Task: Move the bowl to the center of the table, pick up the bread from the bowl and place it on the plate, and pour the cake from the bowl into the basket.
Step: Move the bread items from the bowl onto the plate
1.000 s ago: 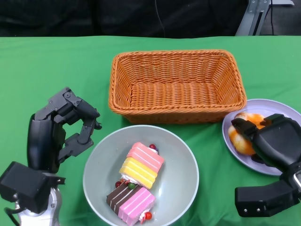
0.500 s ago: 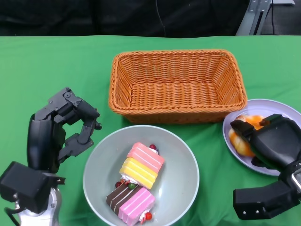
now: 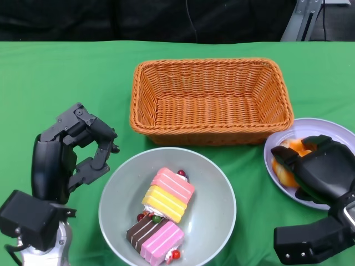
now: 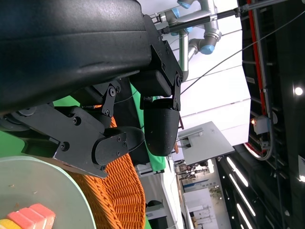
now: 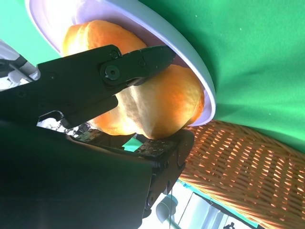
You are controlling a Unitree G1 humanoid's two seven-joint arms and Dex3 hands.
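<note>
Bread (image 3: 284, 162) sits on the plate (image 3: 316, 128) at my right, my right hand (image 3: 321, 174) clasped around it; the wrist view shows fingers (image 5: 138, 64) across its top and one beneath. Left hand (image 3: 75, 152) hangs beside the bowl (image 3: 219, 191), fingers nearly closed, holding nothing. Bowl lies at the near middle of the green table (image 3: 66, 77), four cake slices (image 3: 166, 213) in it. Basket (image 3: 209, 101) stands just behind the bowl.

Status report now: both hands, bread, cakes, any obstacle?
Right robot hand grips bread on plate. Left robot hand nearly closed beside bowl. Cakes in bowl; basket holds nothing. No obstacle seen.
</note>
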